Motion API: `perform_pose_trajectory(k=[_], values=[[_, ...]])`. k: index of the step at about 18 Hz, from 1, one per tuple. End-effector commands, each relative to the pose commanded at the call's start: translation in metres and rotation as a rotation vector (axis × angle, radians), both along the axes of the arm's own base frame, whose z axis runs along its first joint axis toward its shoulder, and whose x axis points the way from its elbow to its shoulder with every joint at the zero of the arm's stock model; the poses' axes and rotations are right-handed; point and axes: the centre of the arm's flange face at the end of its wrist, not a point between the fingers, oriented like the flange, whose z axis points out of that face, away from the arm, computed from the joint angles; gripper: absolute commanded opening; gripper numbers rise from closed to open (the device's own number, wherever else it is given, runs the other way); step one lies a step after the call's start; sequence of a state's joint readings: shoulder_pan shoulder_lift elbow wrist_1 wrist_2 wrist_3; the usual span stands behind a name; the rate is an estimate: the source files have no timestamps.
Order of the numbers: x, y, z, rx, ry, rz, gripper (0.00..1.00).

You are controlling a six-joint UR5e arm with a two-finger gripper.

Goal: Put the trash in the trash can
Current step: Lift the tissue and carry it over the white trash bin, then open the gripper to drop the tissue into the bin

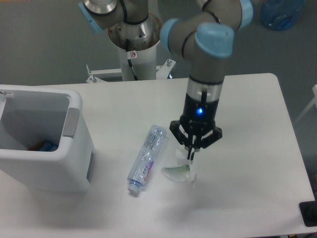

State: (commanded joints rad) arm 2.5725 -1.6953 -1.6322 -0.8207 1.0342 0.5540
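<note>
Gripper (191, 154): pinching paper wad (179, 173), lifting clear of table (247, 148). Bottle (146, 159): lying outside trash can (59, 168). Both items pending binning.

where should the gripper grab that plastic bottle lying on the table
Take the bottle across its middle, at the label, coming straight down from above. It lies flat on the table, cap end toward the camera, so the fingers should close across its narrow width, square to its long axis. Both long sides are free of neighbours.
</note>
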Motion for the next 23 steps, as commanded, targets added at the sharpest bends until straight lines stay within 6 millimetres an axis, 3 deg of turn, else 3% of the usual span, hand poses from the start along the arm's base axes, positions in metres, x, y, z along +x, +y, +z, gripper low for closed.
perform_pose_trajectory(k=[4,6,15,20,21,22,23], values=[[0.040,-0.006,0.054,0.119,-0.010,-0.027,0.00],[0.065,0.003,0.067,0.138,-0.012,-0.058,0.00],[0.138,0.030,0.083,0.155,-0.022,-0.159,0.00],[0.207,0.037,0.078,0.144,-0.036,-0.263,0.00],[0.217,0.036,0.075,0.141,-0.034,-0.280,0.08],[0.223,0.037,0.077,0.144,-0.029,-0.293,0.26],[0.230,0.039,0.077,0.146,-0.030,-0.307,0.51]])
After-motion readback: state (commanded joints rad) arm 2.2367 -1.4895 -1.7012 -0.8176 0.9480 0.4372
